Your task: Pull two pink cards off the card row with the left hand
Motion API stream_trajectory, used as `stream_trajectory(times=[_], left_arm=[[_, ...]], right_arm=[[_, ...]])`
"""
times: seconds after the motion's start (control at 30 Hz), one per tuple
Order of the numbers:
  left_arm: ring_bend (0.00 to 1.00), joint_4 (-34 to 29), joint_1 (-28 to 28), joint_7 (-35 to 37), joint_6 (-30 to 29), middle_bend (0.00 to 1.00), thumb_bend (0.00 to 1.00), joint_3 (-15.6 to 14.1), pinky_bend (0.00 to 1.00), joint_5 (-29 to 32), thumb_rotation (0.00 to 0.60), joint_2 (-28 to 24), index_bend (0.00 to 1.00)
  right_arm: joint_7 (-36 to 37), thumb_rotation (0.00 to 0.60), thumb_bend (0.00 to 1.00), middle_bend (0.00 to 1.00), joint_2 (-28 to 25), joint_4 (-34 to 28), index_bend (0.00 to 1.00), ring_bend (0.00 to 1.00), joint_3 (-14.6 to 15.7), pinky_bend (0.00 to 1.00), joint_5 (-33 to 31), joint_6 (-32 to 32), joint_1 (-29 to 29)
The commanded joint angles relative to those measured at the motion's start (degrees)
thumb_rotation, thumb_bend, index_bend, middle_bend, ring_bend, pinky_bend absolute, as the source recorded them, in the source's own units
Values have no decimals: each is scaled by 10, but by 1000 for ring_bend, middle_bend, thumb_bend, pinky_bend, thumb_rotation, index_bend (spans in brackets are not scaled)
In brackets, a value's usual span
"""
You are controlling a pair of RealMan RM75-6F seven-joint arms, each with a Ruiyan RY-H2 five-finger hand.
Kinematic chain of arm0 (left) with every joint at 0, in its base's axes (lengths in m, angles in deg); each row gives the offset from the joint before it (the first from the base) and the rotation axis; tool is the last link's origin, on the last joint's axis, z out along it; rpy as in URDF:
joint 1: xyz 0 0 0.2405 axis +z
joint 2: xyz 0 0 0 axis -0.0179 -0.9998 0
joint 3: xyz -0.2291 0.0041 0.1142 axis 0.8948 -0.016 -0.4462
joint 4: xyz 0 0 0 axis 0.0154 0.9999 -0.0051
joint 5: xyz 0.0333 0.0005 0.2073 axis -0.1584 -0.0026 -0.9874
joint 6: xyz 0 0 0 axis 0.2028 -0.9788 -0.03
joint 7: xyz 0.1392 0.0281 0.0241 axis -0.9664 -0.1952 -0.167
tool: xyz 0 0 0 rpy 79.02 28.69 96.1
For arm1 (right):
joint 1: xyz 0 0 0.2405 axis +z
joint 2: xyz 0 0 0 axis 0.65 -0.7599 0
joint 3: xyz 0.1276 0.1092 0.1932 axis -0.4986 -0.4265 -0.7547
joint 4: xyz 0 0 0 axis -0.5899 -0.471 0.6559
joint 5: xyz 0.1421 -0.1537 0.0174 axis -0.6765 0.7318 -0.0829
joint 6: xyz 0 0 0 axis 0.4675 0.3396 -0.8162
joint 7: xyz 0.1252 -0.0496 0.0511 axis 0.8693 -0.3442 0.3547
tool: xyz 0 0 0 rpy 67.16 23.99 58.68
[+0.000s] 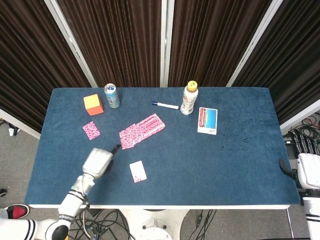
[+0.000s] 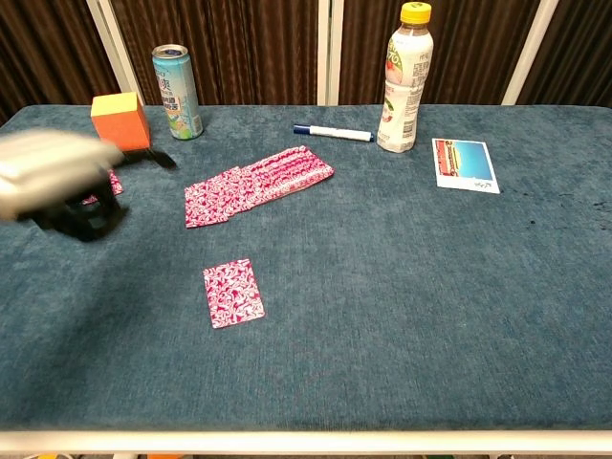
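Observation:
The pink card row (image 1: 141, 130) (image 2: 258, 181) lies fanned at mid-table. One pink card (image 1: 137, 171) (image 2: 233, 293) lies alone nearer the front edge, apart from the row. Another single pink card (image 1: 91, 130) lies left of the row; in the chest view my left hand mostly hides it. My left hand (image 1: 98, 162) (image 2: 55, 179) hovers left of the row, blurred, with one dark finger stretched toward the row's left end and the rest curled under. It holds nothing. My right hand (image 1: 306, 171) hangs off the table's right edge, empty.
An orange cube (image 1: 93, 104) and a drink can (image 1: 112, 95) stand at the back left. A marker (image 1: 165, 105), a bottle (image 1: 189, 98) and a blue-and-red booklet (image 1: 207, 120) are at the back middle and right.

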Motion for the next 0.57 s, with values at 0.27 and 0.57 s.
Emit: stream_trajectory(times=[0.27,0.57], left_arm=[[135,105,148,213,-170,249,305,4,317,-103,551,-55,155],[18,82,184,232,-168,95,244,-1,134,-122,382,-100,137]], right_arm=[[0,600,302,0,2,-1,0,0,2,0,14,-18,-4],[-3,600,301,0,7,-3,0,0,8,0,20,-31,-13]])
